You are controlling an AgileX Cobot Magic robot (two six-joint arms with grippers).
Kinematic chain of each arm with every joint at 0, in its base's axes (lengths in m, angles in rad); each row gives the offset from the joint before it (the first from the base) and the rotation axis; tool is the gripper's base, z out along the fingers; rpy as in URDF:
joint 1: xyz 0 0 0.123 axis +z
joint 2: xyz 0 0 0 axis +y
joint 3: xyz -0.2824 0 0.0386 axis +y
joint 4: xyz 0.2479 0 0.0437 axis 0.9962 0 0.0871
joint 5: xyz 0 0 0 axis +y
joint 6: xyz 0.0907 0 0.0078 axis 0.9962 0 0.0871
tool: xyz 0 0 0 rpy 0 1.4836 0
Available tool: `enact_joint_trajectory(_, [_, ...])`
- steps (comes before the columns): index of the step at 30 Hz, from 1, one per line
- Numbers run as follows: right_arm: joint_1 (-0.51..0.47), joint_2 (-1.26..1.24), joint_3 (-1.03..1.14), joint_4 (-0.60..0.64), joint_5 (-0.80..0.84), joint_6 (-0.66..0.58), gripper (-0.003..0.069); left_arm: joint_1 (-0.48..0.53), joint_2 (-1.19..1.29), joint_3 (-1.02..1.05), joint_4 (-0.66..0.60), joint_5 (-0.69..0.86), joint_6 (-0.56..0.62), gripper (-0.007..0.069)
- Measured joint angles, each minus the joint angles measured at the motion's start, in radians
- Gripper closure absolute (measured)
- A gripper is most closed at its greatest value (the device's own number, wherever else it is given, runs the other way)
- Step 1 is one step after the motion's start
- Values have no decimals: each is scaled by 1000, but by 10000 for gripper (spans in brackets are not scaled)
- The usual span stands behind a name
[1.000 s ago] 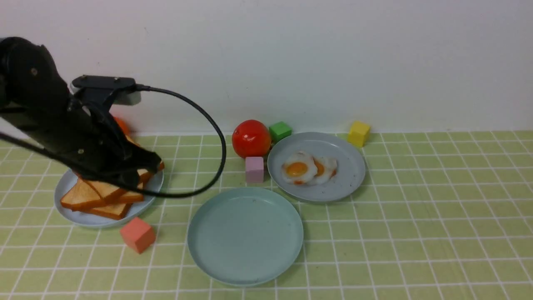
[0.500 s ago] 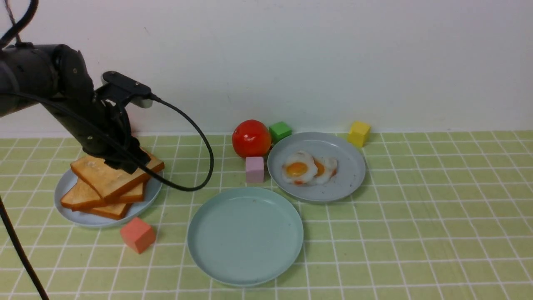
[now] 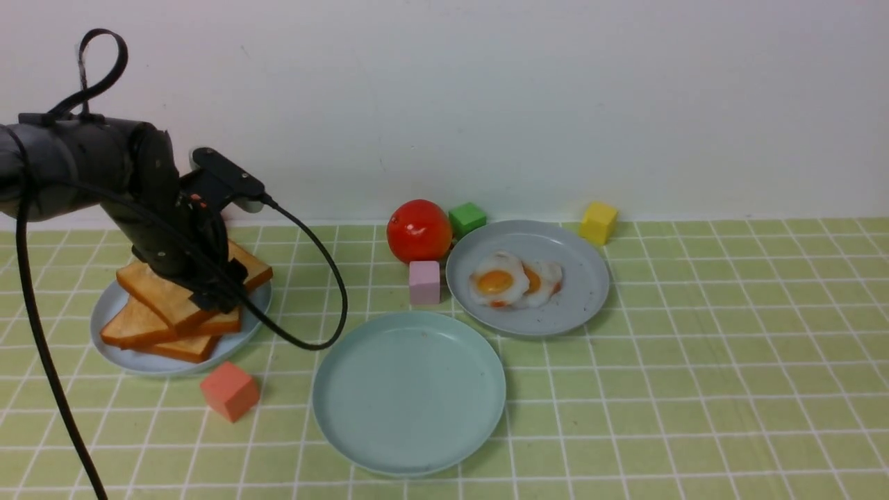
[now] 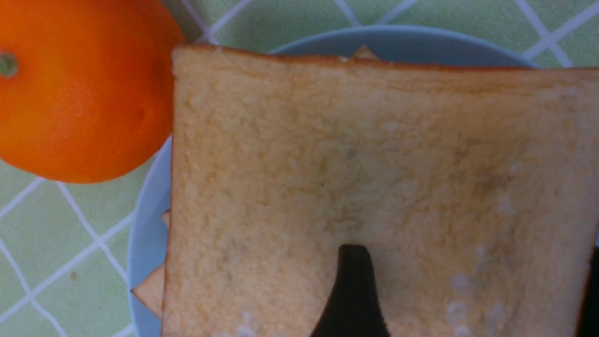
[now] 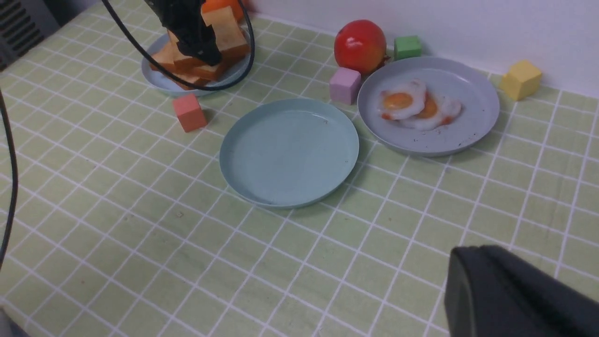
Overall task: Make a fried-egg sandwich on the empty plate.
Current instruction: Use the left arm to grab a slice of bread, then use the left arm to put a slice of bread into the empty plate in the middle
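Bright, even overhead light. Soft shadow off right edge of empty plate; small glare spot on tomato. Front view sharp; left wrist close-up of toast slightly soft.

Front view sits high on the robot's side, facing forward across the whole bench to the wall. Left wrist view looks from very near onto the top toast slice, with an orange beside it. Right wrist view is higher and farther back, angled across the bench, and shares the teal plate, egg plate and toast plate with front view.
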Motion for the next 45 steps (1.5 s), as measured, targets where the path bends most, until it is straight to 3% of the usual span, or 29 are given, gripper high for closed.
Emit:
enact_joint_trajectory(12, [1, 0, 0, 15, 14, 12, 642, -4, 8, -11, 6, 32, -15, 158])
enact_joint_trajectory(18, [1, 0, 0, 32, 26, 16, 638, -9, 8, -12, 13, 46, -53, 238])
enact_joint_trajectory(25, [1, 0, 0, 32, 27, 16, 637, -9, -7, -18, 17, 94, -86, 250])
enact_joint_trajectory(28, [1, 0, 0, 33, 30, 16, 636, -9, -35, -10, 11, 127, -107, 327])
enact_joint_trajectory(30, [1, 0, 0, 38, 35, 16, 636, -9, -77, -4, 7, 154, -113, 517])
enact_joint_trajectory(31, [1, 0, 0, 38, 39, 17, 636, -9, -106, -4, 5, 162, -115, 579])
enact_joint_trajectory(32, [1, 0, 0, 38, 42, 17, 634, -9, -122, -4, 2, 165, -117, 592])
enact_joint_trajectory(45, [1, 0, 0, 36, 53, -3, 628, -32, -190, 1, -21, 232, -144, 585])
